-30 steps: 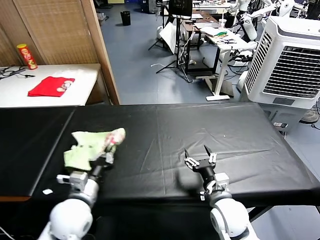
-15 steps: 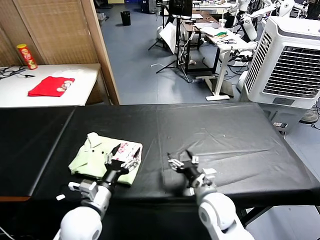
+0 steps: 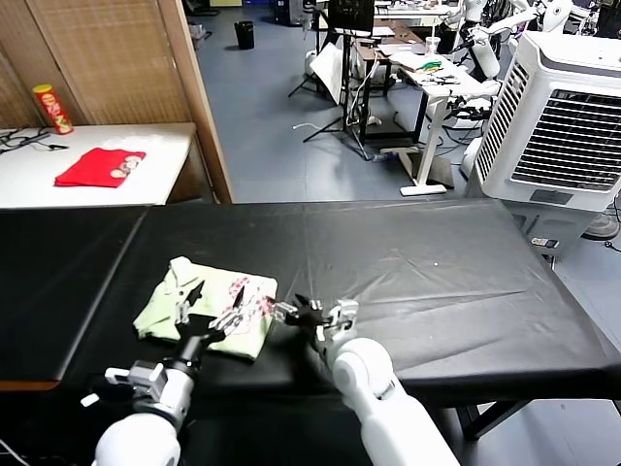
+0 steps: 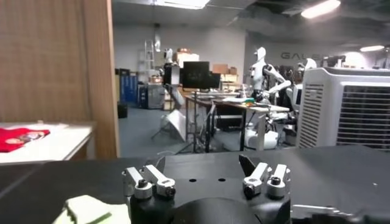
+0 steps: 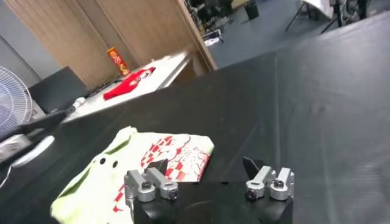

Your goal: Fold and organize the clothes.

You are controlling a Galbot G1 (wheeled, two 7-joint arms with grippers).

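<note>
Clothes: I count one pale green T-shirt (image 3: 206, 308), folded on the black table (image 3: 437, 282), its red-printed patch facing up. My left gripper (image 3: 214, 303) hangs over it, jaws spread wide and empty. My right gripper (image 3: 315, 313) sits just beside the shirt's edge, jaws apart, holding nothing.

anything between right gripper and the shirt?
Nothing. In the right wrist view the right gripper's left finger overlaps the shirt.
</note>
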